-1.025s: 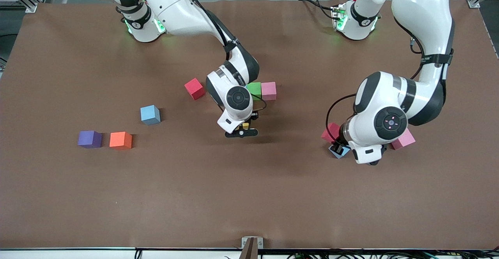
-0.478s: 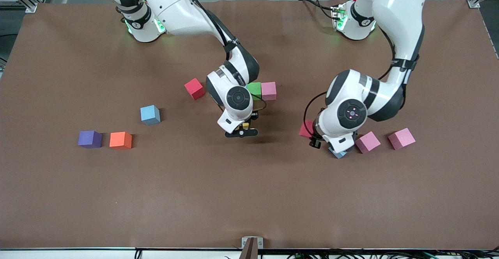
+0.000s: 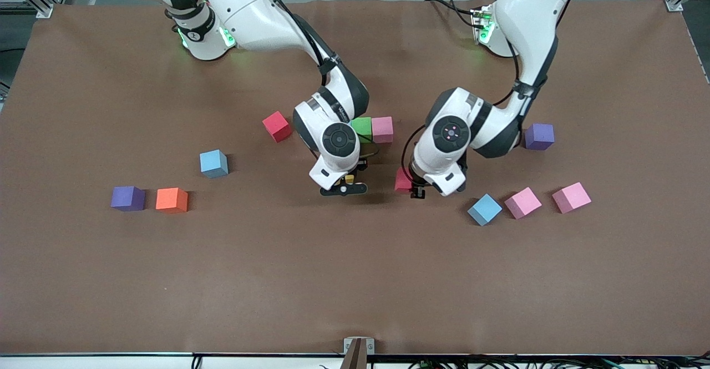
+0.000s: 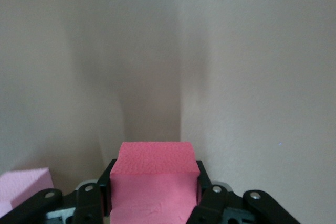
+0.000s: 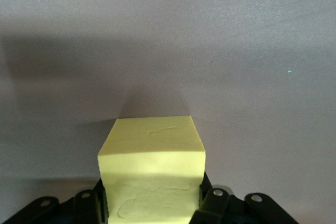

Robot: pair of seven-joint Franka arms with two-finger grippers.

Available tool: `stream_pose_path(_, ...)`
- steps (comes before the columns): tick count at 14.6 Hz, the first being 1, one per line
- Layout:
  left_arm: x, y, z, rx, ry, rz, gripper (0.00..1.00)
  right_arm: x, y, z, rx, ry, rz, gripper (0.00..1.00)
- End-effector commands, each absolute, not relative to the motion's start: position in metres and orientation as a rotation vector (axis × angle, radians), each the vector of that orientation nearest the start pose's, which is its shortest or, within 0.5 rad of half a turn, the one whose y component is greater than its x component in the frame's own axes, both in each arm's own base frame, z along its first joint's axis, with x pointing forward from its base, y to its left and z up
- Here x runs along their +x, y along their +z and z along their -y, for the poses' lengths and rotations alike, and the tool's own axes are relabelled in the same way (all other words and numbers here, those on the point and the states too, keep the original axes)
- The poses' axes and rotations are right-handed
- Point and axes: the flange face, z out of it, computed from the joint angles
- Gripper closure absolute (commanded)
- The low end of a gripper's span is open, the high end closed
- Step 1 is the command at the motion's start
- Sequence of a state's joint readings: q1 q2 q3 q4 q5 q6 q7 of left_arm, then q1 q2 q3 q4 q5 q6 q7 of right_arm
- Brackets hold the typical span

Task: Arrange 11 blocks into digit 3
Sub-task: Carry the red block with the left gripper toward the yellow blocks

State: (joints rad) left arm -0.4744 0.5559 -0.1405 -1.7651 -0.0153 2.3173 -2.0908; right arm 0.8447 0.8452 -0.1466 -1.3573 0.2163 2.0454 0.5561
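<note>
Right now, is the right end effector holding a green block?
No, the right end effector grips a yellow block; the green block sits on the table.

Scattered matte cubes: green block [image 3: 362, 126] touching pink block [image 3: 382, 129]; red block [image 3: 277, 126] nearby; yellow block [image 5: 152, 169] and deep pink block [image 4: 153, 182] gripped; light blue block [image 3: 213, 163] and orange block [image 3: 171, 200] apart.

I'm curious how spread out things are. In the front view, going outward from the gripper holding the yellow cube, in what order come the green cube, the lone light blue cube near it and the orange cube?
From the right gripper:
1. Green cube, beside its wrist.
2. Light blue cube, toward the right arm's end.
3. Orange cube, further toward that end.
</note>
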Motion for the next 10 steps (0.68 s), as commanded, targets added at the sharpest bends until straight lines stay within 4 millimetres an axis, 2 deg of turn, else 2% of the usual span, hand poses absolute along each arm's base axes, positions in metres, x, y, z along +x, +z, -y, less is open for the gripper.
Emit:
stream_pose_path(1,0.536,0.247,0.383,-2.218,0.08,2.244,0.75,0.524,0.209,-0.486,-3.149,0.282,0.109,0.37)
stream_pose_path(4,0.525,0.24,0.396,-2.139,0.052,2.298,0.75,0.523,0.209,-0.486,-3.151,0.286,0.111,0.37)
stream_pose_path(10,0.513,0.238,0.412,-2.11,0.028,2.322,0.75,0.522,0.208,-0.485,-3.154,0.297,0.106,0.37)
